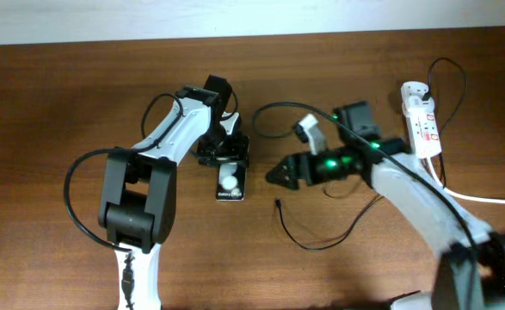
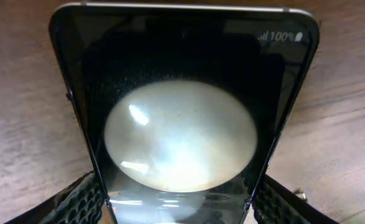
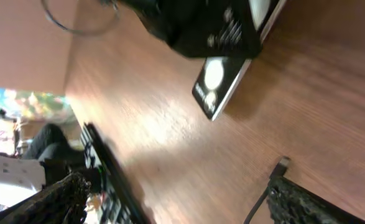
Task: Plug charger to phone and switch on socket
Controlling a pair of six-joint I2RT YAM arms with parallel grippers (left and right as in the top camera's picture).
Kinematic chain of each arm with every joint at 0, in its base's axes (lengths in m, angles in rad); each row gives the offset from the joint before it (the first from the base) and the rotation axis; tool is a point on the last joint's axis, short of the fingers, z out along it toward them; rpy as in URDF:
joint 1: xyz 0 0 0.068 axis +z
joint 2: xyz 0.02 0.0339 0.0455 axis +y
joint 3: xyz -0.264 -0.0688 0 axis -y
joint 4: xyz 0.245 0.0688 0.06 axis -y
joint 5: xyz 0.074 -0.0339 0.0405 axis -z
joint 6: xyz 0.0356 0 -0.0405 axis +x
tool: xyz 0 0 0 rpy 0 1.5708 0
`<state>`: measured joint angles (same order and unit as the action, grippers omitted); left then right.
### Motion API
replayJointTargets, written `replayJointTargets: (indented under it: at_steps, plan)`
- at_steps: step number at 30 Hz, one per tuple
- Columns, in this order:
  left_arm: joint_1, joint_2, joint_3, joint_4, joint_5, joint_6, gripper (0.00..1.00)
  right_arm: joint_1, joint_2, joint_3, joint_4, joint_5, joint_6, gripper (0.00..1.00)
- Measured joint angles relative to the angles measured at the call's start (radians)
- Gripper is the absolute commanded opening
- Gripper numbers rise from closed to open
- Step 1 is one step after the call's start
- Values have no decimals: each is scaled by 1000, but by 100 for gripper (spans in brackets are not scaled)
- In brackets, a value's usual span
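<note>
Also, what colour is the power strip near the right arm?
White, with small red marks; the power strip shows best in the overhead view.

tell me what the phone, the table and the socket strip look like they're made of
The phone: glossy glass front, going by the sharp round light reflection; its thin grey rim looks like metal but could be painted plastic. The table: brown wood grain with a soft sheen, solid wood or laminate, cannot tell. The socket: smooth white moulded plastic, by its look.

Glossy black phone (image 1: 230,182), white socket (image 1: 421,120) with red marks, brown wood-grain table (image 1: 46,103).
</note>
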<state>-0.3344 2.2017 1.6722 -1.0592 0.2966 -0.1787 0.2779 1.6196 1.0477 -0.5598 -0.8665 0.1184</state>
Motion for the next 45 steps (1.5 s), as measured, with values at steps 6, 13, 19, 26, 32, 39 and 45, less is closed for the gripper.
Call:
replayJointTargets:
  at_steps: [6,13,19,26,32,39,45]
  plan:
    - [0,0,2,-14,7,0,73,138,330,-3,409,-7,223,73]
    - [10,0,2,-19,49,0,73,184,341,-4,479,138,361,48]
    - [21,0,3,-18,75,0,73,204,341,-12,524,194,380,40]
    - [23,0,3,-23,119,-1,73,204,341,-18,524,209,380,28]
    - [28,0,7,-33,170,-1,77,225,341,-18,523,237,380,15]
    - [36,0,19,-20,187,-5,98,194,346,-21,562,153,414,4]
    - [115,0,28,-15,606,228,77,12,353,-31,723,-294,409,4]
